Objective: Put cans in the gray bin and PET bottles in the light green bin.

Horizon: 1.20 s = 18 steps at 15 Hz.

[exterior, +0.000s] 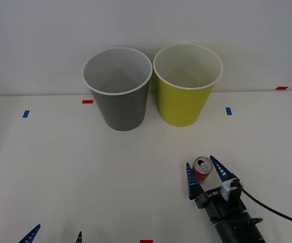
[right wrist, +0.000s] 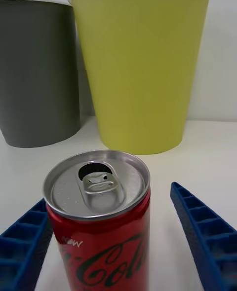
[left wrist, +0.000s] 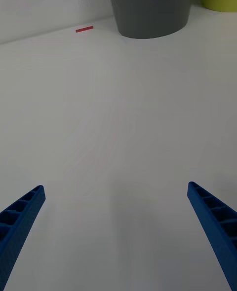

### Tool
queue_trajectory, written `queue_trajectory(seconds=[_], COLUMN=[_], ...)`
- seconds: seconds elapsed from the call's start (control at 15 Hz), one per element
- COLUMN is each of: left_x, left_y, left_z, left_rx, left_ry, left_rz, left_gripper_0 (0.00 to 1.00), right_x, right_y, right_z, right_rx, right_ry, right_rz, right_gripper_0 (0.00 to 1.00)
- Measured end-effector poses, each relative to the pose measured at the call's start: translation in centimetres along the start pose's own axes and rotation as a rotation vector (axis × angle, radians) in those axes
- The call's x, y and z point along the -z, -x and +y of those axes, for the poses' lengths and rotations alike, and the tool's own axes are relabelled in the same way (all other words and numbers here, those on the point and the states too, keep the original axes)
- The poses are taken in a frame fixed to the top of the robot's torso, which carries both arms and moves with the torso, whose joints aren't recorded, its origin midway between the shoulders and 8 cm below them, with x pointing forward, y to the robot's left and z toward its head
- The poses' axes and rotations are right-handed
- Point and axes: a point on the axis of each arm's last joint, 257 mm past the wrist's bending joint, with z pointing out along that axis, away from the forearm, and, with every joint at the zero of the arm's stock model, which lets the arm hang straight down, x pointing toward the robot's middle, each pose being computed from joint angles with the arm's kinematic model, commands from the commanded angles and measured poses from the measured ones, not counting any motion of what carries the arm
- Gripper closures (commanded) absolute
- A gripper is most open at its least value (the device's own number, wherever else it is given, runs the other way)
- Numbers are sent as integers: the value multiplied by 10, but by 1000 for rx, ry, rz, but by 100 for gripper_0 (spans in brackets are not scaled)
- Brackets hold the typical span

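Observation:
A small red can [exterior: 203, 169] with a silver top stands upright on the white table, in front of the light green bin [exterior: 186, 86]. My right gripper [exterior: 203, 173] is open, one blue finger on each side of the can [right wrist: 98, 217]; the finger [right wrist: 207, 232] on one side stands clearly apart from it. The gray bin [exterior: 118, 88] stands just left of the green one, and both appear behind the can as the gray bin [right wrist: 37, 69] and the light green bin [right wrist: 140, 64]. My left gripper [exterior: 55, 235] is open at the near left edge. PET bottles are out of view.
Small red tape marks [exterior: 87, 101] and blue tape marks [exterior: 228, 110] dot the white table [exterior: 60, 167]. A black cable [exterior: 272, 210] trails from the right wrist. The left wrist view looks across bare tabletop toward the gray bin [left wrist: 148, 5].

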Motion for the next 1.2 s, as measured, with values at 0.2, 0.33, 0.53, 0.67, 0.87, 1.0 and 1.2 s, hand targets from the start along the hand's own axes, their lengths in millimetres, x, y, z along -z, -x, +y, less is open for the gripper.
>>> queue_trajectory(seconds=[0.2, 0.33, 0.53, 0.67, 0.87, 1.0, 1.2], left_x=[0, 0, 0, 0, 0, 0, 0], left_y=[0, 0, 0, 0, 0, 0, 0], left_z=[0, 0, 0, 0, 0, 0, 0], left_rx=[0, 0, 0, 0, 0, 0, 0], left_ry=[0, 0, 0, 0, 0, 0, 0], left_rz=[0, 0, 0, 0, 0, 0, 0], left_gripper_0=[0, 0, 0, 0, 0, 0, 0], right_x=[-2, -2, -7, -16, -27, -32, -36], right_y=[0, -2, -3, 6, 21, 33, 49], right_z=[1, 2, 4, 8, 8, 6, 2], right_rx=[-16, -25, -46, -64, -68, -57, -41], right_ry=[-3, -4, -3, 4, 15, 23, 28], right_rz=[0, 7, 30, 65, 123, 172, 240], right_gripper_0=[99, 100, 100, 100, 100, 100, 100])
